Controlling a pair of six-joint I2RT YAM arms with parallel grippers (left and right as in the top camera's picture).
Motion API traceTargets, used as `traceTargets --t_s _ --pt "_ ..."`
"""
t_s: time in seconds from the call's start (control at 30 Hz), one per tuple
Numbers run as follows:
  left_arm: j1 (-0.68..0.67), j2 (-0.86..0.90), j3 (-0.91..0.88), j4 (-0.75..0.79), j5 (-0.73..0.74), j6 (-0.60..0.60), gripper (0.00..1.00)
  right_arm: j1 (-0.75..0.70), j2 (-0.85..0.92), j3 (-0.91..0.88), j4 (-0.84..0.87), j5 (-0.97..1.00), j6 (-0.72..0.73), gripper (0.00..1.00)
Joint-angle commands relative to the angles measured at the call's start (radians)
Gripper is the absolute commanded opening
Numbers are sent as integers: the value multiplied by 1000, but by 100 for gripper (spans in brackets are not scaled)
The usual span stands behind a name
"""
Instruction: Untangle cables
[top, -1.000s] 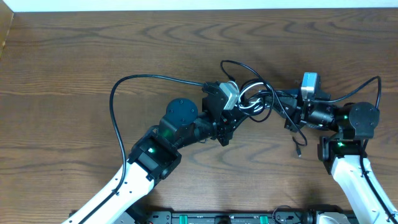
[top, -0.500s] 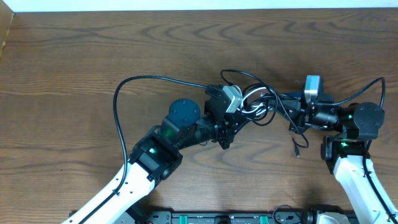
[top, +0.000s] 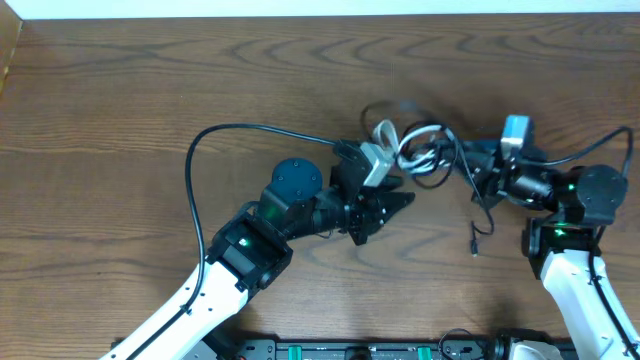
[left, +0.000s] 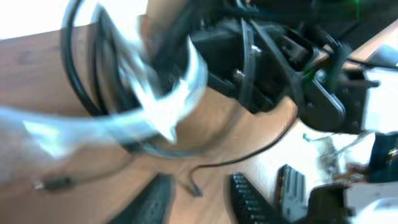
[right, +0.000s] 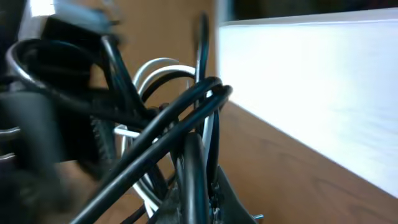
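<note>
The cables (top: 420, 150) form a tangle of thin black loops with one white cord (top: 405, 152), lifted just left of my right gripper (top: 468, 165). In the right wrist view that gripper (right: 199, 199) is shut on black strands of the cables (right: 186, 112), with the white cord (right: 155, 67) looping behind. One black end with a small plug (top: 474, 243) hangs down above the table. My left gripper (top: 392, 205) sits below and left of the tangle. In the left wrist view it (left: 199, 202) stands open over bare wood, and the blurred cables (left: 155, 106) hang close in front of the camera.
A thick black robot cable (top: 195, 165) arcs out from the left arm across the wooden table (top: 120, 100). The table's far edge meets a white strip (top: 320, 8) at the top. The right arm's body (top: 565, 235) stands at the right edge.
My left gripper has opened and let go of the tangle, dropping slightly below it. The right gripper has drawn the cables to the right, away from the left fingers.
</note>
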Motion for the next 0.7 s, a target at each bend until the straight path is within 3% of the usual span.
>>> traceTargets --t_s 0.0,0.23,0.47,0.67 --pt "0 -23 8 2 43 10 39 -5 -4 11 6 76 -21 1" --pt "1 -23 8 13 27 11 39 -4 -4 11 6 72 -8 1" --pt "1 -17 8 25 -208 8 39 -2 -4 11 6 56 -2 1" --pt "1 -5 8 91 -231 1 40 -2 -4 11 6 38 9 1"
